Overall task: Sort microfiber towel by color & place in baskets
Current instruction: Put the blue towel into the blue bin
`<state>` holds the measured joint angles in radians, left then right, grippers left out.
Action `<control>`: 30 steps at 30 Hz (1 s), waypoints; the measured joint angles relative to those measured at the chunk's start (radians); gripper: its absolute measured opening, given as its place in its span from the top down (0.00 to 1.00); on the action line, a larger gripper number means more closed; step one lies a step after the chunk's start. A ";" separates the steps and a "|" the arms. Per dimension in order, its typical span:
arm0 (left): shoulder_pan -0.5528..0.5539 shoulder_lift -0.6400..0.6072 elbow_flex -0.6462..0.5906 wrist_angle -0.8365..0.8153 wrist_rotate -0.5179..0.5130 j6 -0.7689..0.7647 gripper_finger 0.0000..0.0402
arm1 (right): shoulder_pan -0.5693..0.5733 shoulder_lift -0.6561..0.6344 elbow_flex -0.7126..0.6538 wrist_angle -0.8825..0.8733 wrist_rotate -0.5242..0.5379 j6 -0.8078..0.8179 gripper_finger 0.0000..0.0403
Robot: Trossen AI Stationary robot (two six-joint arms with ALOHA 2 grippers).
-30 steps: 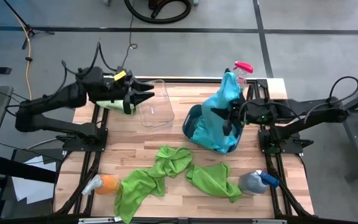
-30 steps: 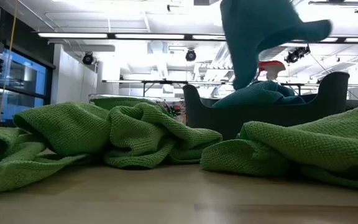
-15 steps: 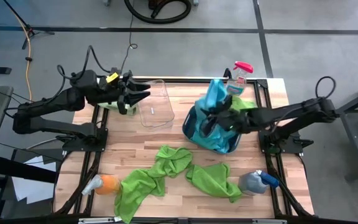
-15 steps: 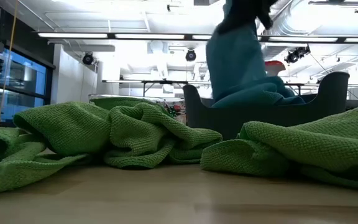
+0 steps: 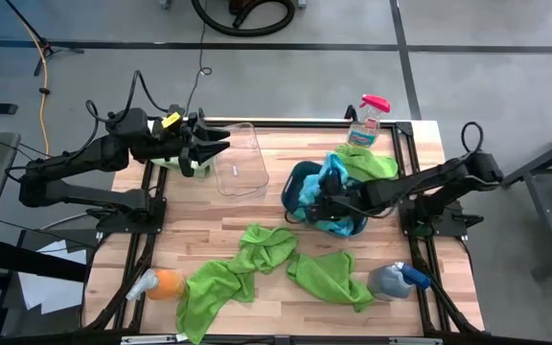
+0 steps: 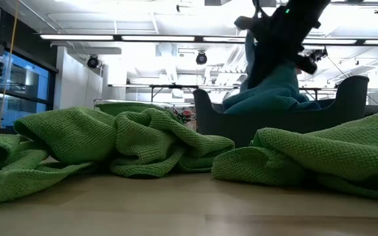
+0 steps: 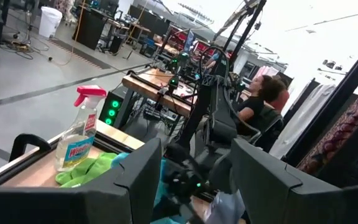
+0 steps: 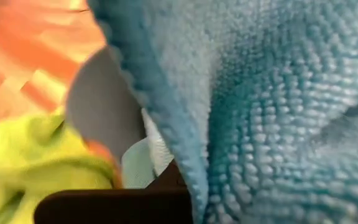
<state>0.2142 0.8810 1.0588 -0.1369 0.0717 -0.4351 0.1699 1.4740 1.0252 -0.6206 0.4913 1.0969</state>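
A blue towel (image 5: 332,172) lies heaped in the dark teal basket (image 5: 293,182), with one end standing up at my right gripper (image 5: 314,203). That gripper is low over the basket and shut on the towel. In the low view the gripper (image 6: 277,36) is above the heap (image 6: 274,98). The clear basket (image 5: 241,163) stands at the far left. My left gripper (image 5: 220,149) hovers open beside it, holding nothing. Green towels (image 5: 262,247) (image 5: 332,276) lie crumpled on the near half of the table. My right gripper holds the blue towel by an upper fold (image 8: 166,124), coming from the table's right and slanting down. The cloth fills the right part of the wrist view and hides the fingertips. A strip of towel (image 6: 249,59) runs down from the gripper, and the rest lies in the dark basket.
A pink-capped spray bottle (image 5: 367,120) stands at the far edge with a green towel (image 5: 377,163) beside it. An orange bottle (image 5: 161,285) lies at the near left and a blue-grey one (image 5: 396,280) at the near right. Bare wood shows in the table's middle.
My right gripper has come down over the dark basket. The blue towel hung tall above the basket and has now sunk into it in a heap. My left arm has drawn back slightly toward the left edge.
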 joint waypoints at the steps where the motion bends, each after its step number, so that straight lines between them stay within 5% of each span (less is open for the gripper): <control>1: 0.000 0.000 0.000 0.000 0.000 0.000 0.54 | -0.009 0.013 0.000 0.003 -0.016 0.053 1.00; 6: 0.000 0.000 0.000 0.000 0.000 0.000 0.54 | -0.043 0.092 0.000 0.049 -0.137 0.163 1.00; 12: 0.000 0.000 0.000 0.000 0.000 0.000 0.54 | -0.088 0.182 0.000 0.188 -0.178 0.214 1.00; 22: 0.000 0.000 0.000 0.007 0.001 -0.009 0.54 | -0.111 0.313 0.003 0.180 -0.241 0.344 1.00; 30: 0.000 0.000 0.000 0.007 0.012 -0.010 0.54 | -0.118 0.276 0.000 0.151 -0.288 0.312 0.78</control>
<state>0.2145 0.8814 1.0588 -0.1303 0.0841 -0.4452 0.0515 1.7501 1.0254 -0.4697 0.2029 1.4085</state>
